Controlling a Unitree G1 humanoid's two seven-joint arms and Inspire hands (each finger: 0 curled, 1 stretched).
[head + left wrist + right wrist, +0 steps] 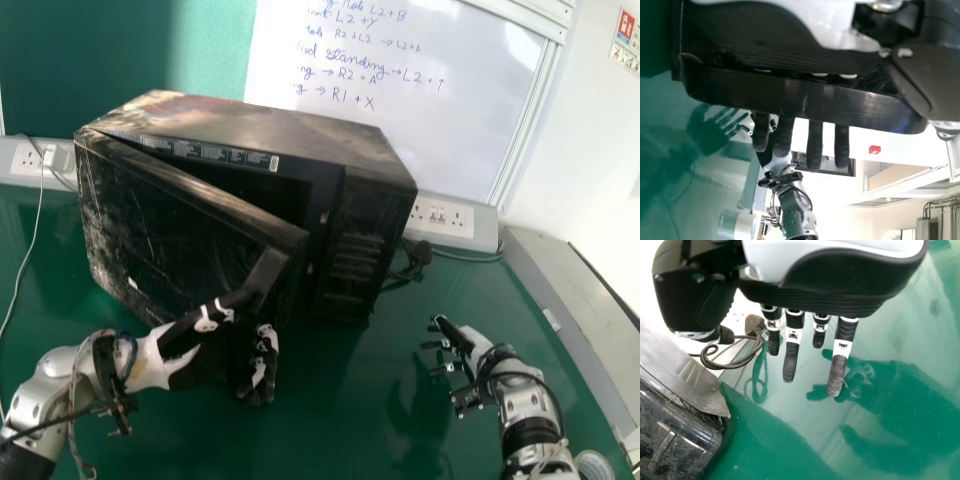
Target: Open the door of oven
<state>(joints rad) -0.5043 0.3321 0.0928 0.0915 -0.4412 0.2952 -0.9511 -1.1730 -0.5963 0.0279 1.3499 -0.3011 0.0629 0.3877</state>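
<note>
Well, the black oven [262,122] sits in the upper left and centre of the head view on the green table [350,425], its door [165,225] partly open: the door's left end meets the oven body while its right edge stands out toward the robot, with a dark gap along the top. The left hand [153,364], at the lower left, is at that free edge, and in the left wrist view its straight fingers [814,145] reach past the edge, side by side with narrow gaps between them; they seem to lie against the door's inner side, though the dark surfaces make the exact contact hard to read. The right hand [488,350] is at the lower right of the head view, apart from the oven, its fingers [836,375] loosely spread and almost straight over the table, pinching nothing. A dark plug [421,252] and its cord lie just beside the oven's right side, below the wall sockets [440,214]. A whiteboard [400,130] with handwriting fills the upper centre and upper right behind, and a white cable [38,220] runs down the far left from another socket
</note>
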